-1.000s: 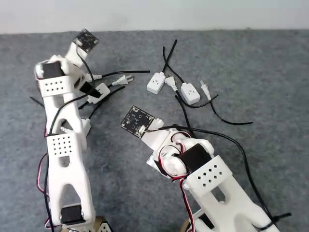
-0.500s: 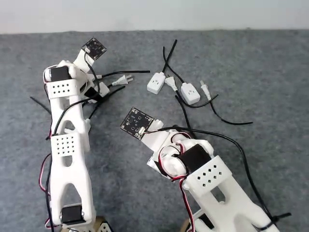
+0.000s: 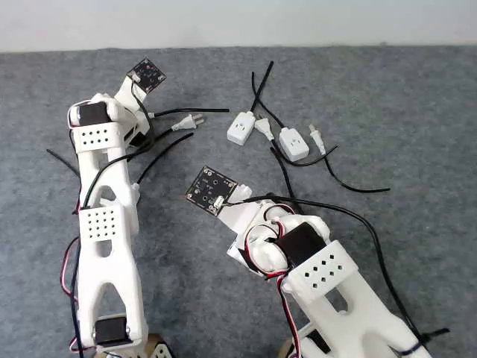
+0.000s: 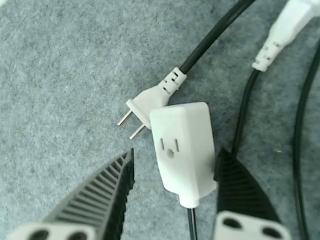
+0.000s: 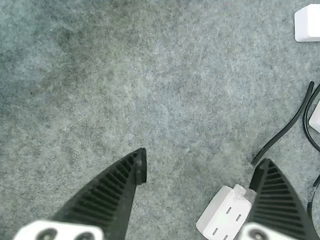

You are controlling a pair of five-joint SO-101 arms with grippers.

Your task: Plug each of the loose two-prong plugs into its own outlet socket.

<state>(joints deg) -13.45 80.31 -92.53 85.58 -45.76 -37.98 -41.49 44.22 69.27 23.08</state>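
Observation:
My left gripper [image 4: 172, 167] is open and straddles a white outlet socket [image 4: 182, 145] lying face up on the grey mat. One finger [image 4: 237, 187] is close against the socket's side and the other stands apart. A white two-prong plug [image 4: 150, 102] lies just beyond the socket, and a second plug [image 4: 282, 27] lies farther off. In the high view two more outlets [image 3: 241, 128] [image 3: 294, 143] lie at centre back with plugs [image 3: 264, 129] [image 3: 316, 138] beside them, and another plug [image 3: 186, 122] lies near the left arm [image 3: 97, 138]. My right gripper [image 5: 200, 175] is open over bare mat, with an outlet [image 5: 222, 217] by one finger.
Black cables [image 3: 350, 183] trail across the mat from the outlets and plugs, one running under the right arm [image 3: 320, 272]. A cable end [image 5: 282, 130] lies near my right gripper. Bare mat lies at the front centre and far right.
The left arm has shifted only slightly over its outlet, which now lies hidden beneath it in the high view. The right arm has not moved.

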